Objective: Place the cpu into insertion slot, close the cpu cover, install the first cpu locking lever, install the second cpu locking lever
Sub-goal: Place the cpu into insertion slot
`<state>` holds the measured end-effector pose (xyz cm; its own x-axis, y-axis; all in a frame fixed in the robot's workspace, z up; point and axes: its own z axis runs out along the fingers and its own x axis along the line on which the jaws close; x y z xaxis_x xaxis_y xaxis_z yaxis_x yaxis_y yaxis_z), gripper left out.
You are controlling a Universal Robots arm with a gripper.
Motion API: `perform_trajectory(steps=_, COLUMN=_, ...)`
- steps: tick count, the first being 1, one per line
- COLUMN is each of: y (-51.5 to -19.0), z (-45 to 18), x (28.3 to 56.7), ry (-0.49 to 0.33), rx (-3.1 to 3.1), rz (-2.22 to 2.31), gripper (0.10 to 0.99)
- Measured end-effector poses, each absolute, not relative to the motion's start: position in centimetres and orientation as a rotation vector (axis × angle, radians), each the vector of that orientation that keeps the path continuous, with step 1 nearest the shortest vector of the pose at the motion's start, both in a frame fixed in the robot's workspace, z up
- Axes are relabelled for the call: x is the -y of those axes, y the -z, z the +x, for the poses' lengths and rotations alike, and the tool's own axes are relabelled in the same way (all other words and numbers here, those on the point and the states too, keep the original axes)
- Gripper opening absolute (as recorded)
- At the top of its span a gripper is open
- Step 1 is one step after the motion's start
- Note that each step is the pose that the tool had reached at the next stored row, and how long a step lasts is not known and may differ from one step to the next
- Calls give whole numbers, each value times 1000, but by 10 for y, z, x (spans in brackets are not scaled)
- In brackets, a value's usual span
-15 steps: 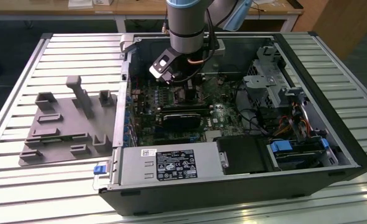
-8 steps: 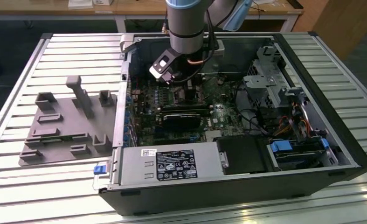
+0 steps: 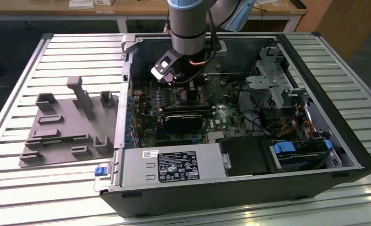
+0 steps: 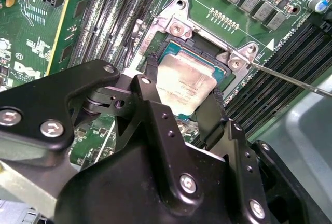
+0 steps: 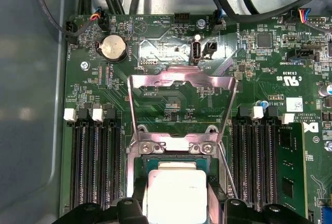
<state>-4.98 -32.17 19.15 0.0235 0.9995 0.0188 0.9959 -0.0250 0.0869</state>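
Note:
In both wrist views the cpu (image 4: 182,76) (image 5: 176,190), a flat square chip with a dull silvery top, sits between my two black fingers (image 4: 150,81) right over the insertion slot (image 4: 207,60). My gripper (image 4: 182,88) (image 5: 176,206) is shut on the cpu's two opposite edges. The cpu cover (image 5: 155,79), a thin silvery frame, stands swung open beyond the slot's hinge. A thin wire locking lever (image 4: 290,79) (image 5: 228,175) angles away beside the slot. In the exterior view the gripper (image 3: 182,82) reaches down into the open computer case (image 3: 336,141).
Dark memory slots (image 5: 93,167) flank the socket on both sides. A black block (image 3: 185,120) lies just in front of the arm, and a grey power supply (image 3: 166,167) stands at the case's near wall. A drive cage (image 3: 286,94) fills the exterior view's right. A grey fixture plate (image 3: 66,127) lies outside the case.

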Motion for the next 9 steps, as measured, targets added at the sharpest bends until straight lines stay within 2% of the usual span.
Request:
perform_trajectory(steps=4, y=-191, z=-50, x=322, ry=-116, rx=-2158, rz=2212, gripper=549)
perform_trajectory(steps=5, y=-191, z=-50, x=322, ry=-116, rx=-2159, rz=2212, gripper=612)
perform_trajectory(steps=9, y=-191, z=-50, x=322, ry=-115, rx=-2158, rz=2212, gripper=612)
